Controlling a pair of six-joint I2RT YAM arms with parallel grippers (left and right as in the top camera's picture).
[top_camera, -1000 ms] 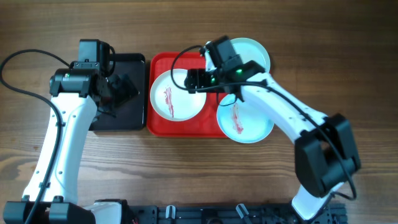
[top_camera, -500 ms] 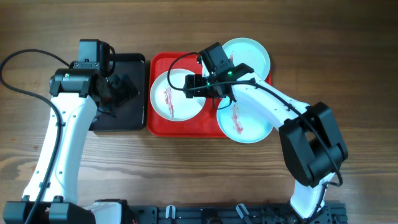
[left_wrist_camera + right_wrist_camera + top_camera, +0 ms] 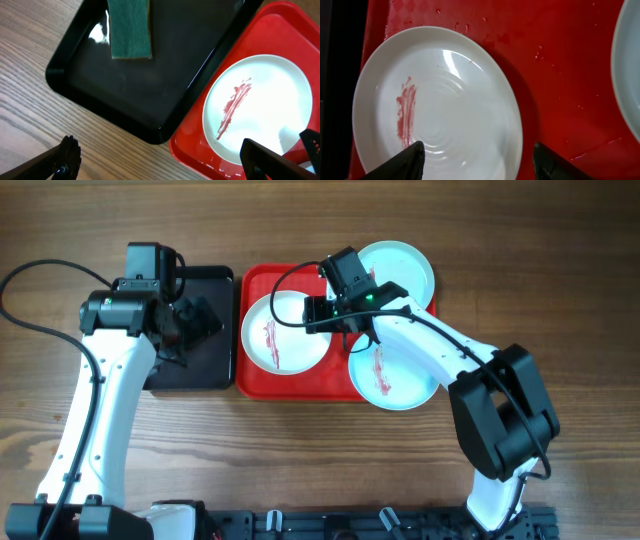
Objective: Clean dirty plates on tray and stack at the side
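**Brown wooden table under soft, even light**

A table (image 3: 300, 470) of warm brown wood fills the overhead frame from edge to edge. Its grain runs left to right in long streaks, with darker bands across the upper part of the frame. Along the bottom edge a black slotted rail (image 3: 330, 525) lies across the table's near side. The light is diffuse, and the shadows on the wood are faint and soft-edged. In the left wrist view the wood looks paler at the lower left, with fine parallel grain lines. A bright white glare sits on the glossy black tray (image 3: 165, 75) at the upper left.
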